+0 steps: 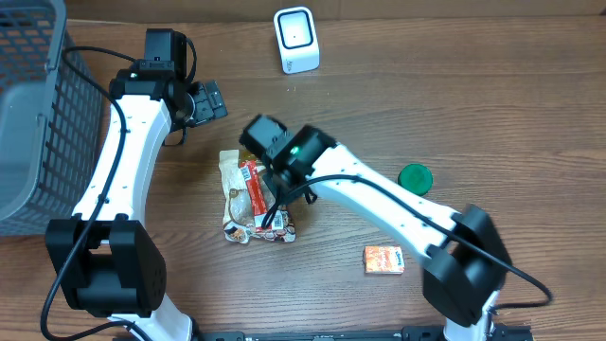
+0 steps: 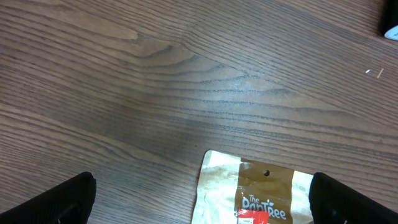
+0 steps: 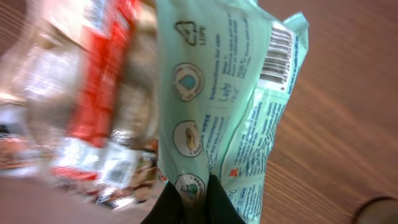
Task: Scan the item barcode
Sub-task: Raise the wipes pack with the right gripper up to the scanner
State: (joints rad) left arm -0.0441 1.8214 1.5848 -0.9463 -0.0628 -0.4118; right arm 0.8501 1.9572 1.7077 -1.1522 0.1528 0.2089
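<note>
Right fingers (image 3: 169,209) tight on wipes packet (image 3: 217,93)

Your left gripper (image 1: 212,98) sits up at the far left of the desk (image 1: 492,114), fingers spread, over bare wood, right of the grey mesh basket (image 1: 38,114). Your right arm comes in from the lower right. The right gripper (image 1: 282,201) is up over the snack bag (image 1: 242,194) mid-desk, and its wrist hides how the jaws stand. The white scanner (image 1: 296,40) stands at the far edge, well apart from the bag. A green round lid (image 1: 415,176) lies right of the arm, and a small orange box (image 1: 383,259) lies nearer you.
</note>
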